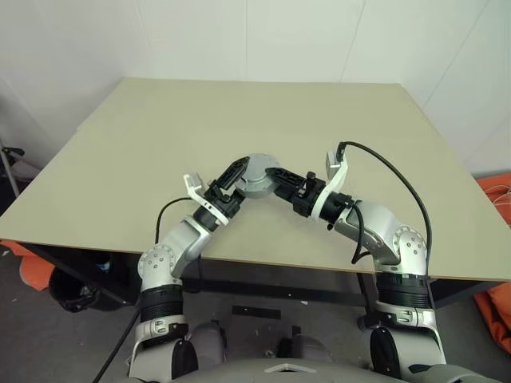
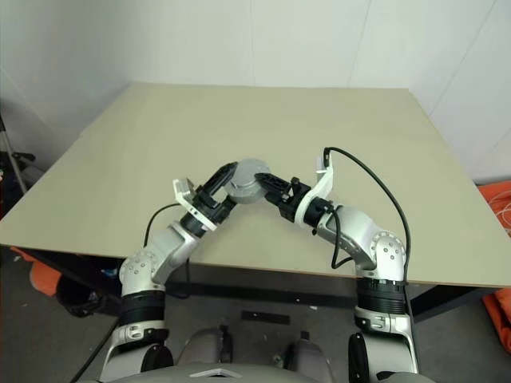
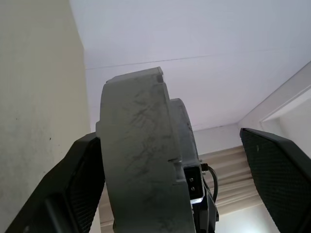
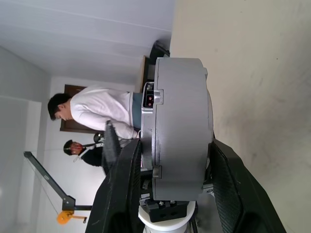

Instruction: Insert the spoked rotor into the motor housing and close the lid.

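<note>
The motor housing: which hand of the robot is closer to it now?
Right. The right hand clamps the motor housing between its fingers; the left hand straddles it, one finger touching, the other apart.

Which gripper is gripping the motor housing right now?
The right gripper: both fingers press the motor housing. Left gripper is open, one finger apart.

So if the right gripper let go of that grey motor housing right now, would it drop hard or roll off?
Probably heavy for its size: the motor housing looks like thick solid metal. It is rigid, so the right gripper, clamping its flat faces, shouldn't deform it. Its round rim suggests it could roll if it lands on edge on the table. The left gripper has one finger clear of it.
</note>
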You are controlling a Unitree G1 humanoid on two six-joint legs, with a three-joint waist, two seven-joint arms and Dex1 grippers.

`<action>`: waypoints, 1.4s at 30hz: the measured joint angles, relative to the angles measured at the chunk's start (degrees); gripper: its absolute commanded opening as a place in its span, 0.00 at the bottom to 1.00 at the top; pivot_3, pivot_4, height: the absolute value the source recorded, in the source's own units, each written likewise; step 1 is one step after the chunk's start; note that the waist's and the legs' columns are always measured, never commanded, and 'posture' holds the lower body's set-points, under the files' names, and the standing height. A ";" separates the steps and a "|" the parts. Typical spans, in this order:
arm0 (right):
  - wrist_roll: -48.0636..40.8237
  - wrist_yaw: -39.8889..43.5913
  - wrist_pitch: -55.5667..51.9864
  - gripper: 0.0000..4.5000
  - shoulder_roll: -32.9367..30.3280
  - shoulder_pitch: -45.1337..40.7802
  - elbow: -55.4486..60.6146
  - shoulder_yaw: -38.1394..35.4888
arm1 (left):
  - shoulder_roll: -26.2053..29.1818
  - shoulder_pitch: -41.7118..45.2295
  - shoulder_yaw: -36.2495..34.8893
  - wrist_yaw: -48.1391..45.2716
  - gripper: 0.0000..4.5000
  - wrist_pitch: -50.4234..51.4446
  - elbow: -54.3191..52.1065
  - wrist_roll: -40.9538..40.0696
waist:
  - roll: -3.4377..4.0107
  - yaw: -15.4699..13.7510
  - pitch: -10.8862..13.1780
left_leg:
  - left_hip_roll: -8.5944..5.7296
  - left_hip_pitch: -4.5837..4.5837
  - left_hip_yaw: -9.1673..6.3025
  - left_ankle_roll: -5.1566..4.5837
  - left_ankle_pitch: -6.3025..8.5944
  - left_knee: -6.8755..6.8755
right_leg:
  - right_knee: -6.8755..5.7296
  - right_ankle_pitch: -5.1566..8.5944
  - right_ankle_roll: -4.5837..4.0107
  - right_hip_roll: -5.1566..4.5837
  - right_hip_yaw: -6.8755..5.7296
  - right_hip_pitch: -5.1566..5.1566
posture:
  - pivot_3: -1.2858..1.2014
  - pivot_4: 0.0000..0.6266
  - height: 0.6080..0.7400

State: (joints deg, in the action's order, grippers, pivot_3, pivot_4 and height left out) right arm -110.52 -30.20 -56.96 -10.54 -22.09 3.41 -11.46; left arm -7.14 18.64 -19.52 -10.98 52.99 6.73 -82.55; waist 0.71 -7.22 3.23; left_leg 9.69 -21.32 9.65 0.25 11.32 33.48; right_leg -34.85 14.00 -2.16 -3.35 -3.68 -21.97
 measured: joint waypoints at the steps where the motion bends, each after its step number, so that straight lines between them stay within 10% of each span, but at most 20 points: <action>1: -0.06 0.00 0.00 0.43 0.02 0.00 0.15 0.00 | 0.00 0.00 0.02 0.04 0.70 0.00 0.21 0.02 | 0.00 0.00 0.00 | 0.00 0.00 0.00 0.00 0.00 0.01 | 0.00 0.00 0.00 0.00 0.00 0.00 | 0.52 0.00 1.00; 4: -0.29 0.05 -0.03 0.43 0.09 0.00 0.29 -0.07 | -0.12 0.00 -0.03 0.33 0.49 0.05 0.74 -0.21 | 0.00 -0.01 0.00 | 0.00 -0.02 -0.02 0.00 0.00 0.06 | 0.00 -0.02 0.03 0.00 0.00 0.00 | 0.52 0.00 1.00; 19: -0.28 0.09 0.04 0.43 -0.03 0.02 0.64 -0.11 | -0.39 0.02 -0.03 1.68 0.48 0.06 0.65 -1.76 | 0.00 0.01 0.00 | 0.02 -0.02 -0.06 0.00 0.00 0.30 | -0.02 -0.11 0.10 0.00 0.00 0.11 | 0.52 0.00 1.00; 27: -0.75 1.18 1.66 1.00 -2.53 1.41 0.64 -0.07 | -0.14 -0.42 0.17 3.20 0.47 -1.27 0.30 -1.65 | 0.00 0.00 0.00 | 0.03 0.00 -0.15 -0.01 0.01 0.43 | -0.02 -0.13 0.15 0.00 -0.02 0.25 | 0.52 0.00 1.00; 42: 2.43 1.47 5.24 1.00 -8.02 2.62 -1.98 0.98 | -0.20 -0.43 -0.68 4.58 0.47 -13.64 -2.61 4.94 | 0.00 0.16 0.00 | 0.04 0.17 -0.22 -0.03 0.02 0.61 | 0.03 -0.18 0.26 0.00 -0.04 0.59 | 0.52 0.00 1.00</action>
State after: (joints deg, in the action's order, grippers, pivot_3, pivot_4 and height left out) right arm -108.10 -28.74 -51.72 -18.57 -19.47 1.43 -10.48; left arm -7.34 18.21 -20.19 -6.40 39.35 4.12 -77.61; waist 0.70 -7.05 3.23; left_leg 9.74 -21.14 9.42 0.23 11.34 34.09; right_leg -34.82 13.82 -1.90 -3.34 -3.72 -21.37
